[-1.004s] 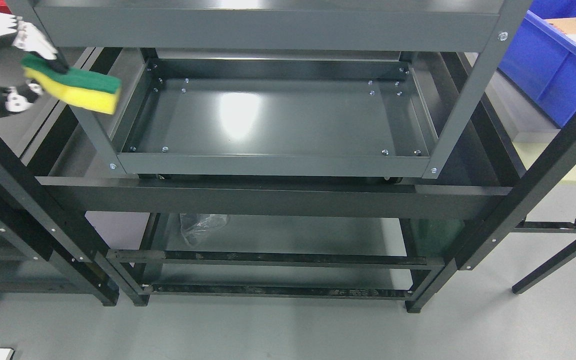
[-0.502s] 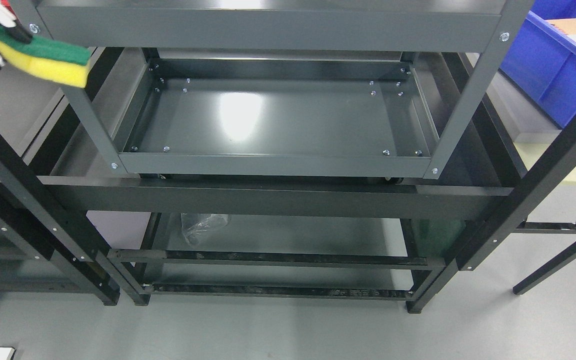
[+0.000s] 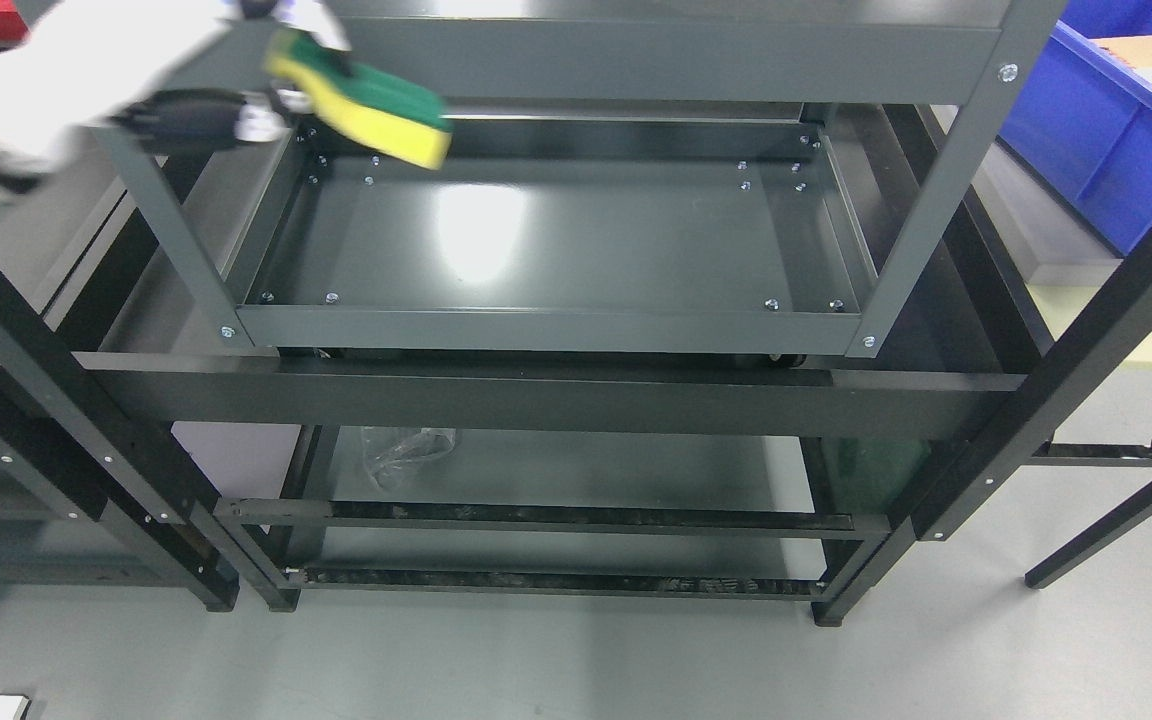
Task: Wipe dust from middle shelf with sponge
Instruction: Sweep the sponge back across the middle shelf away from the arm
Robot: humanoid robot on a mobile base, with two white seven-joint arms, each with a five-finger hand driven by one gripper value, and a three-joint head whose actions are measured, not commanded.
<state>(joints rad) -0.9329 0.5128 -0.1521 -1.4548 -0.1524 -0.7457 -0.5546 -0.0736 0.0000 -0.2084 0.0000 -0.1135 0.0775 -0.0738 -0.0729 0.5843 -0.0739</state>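
A yellow sponge with a green scrub top point(image 3: 368, 112) hangs tilted above the far left corner of the grey middle shelf tray point(image 3: 556, 240), held in my left hand point(image 3: 276, 70). The hand and its white arm come in from the upper left, blurred by motion, passing over the rack's left post. The sponge is above the tray floor and does not touch it. The tray is glossy, with a bright light reflection near its centre. My right hand is out of view.
The rack's upper shelf rail point(image 3: 636, 55) crosses behind the sponge. A black frame beam point(image 3: 536, 395) runs in front of the tray. A blue bin point(image 3: 1116, 130) with a cardboard box stands at the right. Crumpled clear plastic point(image 3: 406, 445) lies on the lower shelf.
My left hand swung the sponge from the far upper left, outside the rack post, rightward to above the tray's far left corner. The camera stayed still.
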